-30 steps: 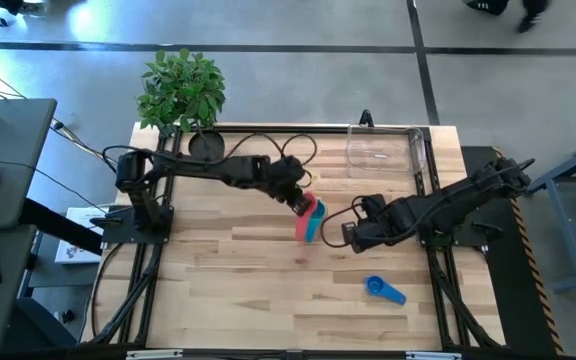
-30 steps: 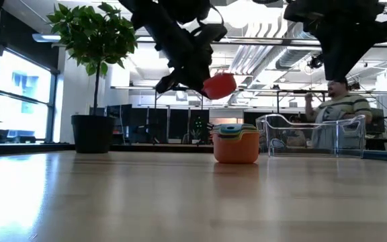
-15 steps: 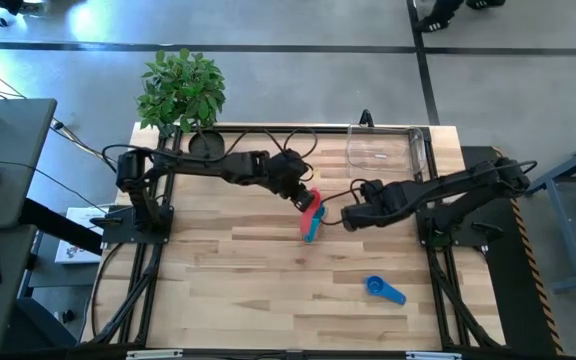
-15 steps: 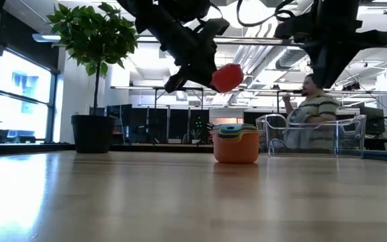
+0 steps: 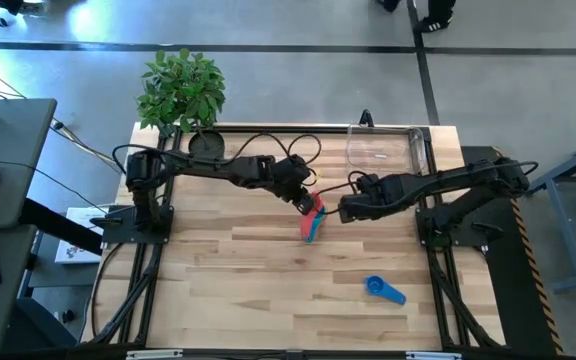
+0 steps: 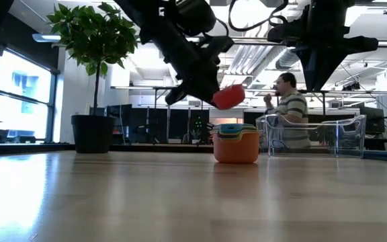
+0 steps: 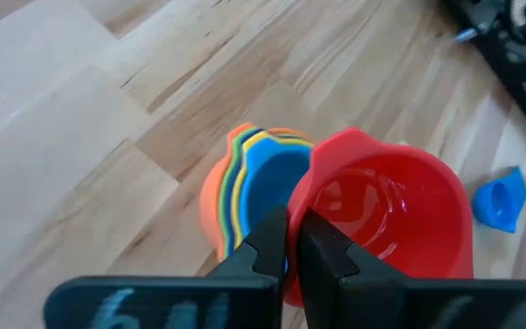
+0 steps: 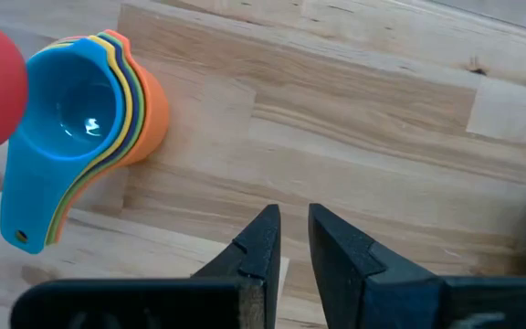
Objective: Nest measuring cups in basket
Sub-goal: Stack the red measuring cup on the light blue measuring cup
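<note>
The left tool (image 5: 309, 203) is hovering above the desk (image 5: 228, 280) with its fingers (image 7: 265, 256) clamped on the rim of the red measuring cup (image 7: 382, 219), a glossy, round, open-mouthed scoop that is hanging tilted in the air, its inside wet-looking and shining in the left wrist view. Just below and beside this tool, the nested stack (image 8: 85, 119) of measuring cups is sitting on the desk: the orange cup (image 6: 236, 149) is forming the outer shell, with yellow and green edges showing inside it and the light blue cup (image 8: 67, 114) on top, their flat handles fanned together and pointing one way. From the low view the red cup is hanging above and slightly to one side of the stack, not touching it. The right tool (image 5: 345, 212) is hanging near the other side of the stack, empty, with its two fingers (image 8: 261, 245) standing only a narrow gap apart over bare wood. The blue cup (image 5: 384, 290) is lying alone, well apart from both tools, towards the desk's near edge. The basket (image 5: 388, 150), clear and empty-looking, is standing behind the right tool at the desk's far edge. A potted plant (image 5: 181, 90) is standing at the far corner behind the left arm, and a person in a striped shirt (image 6: 290, 111) is showing beyond the basket in the room.
</note>
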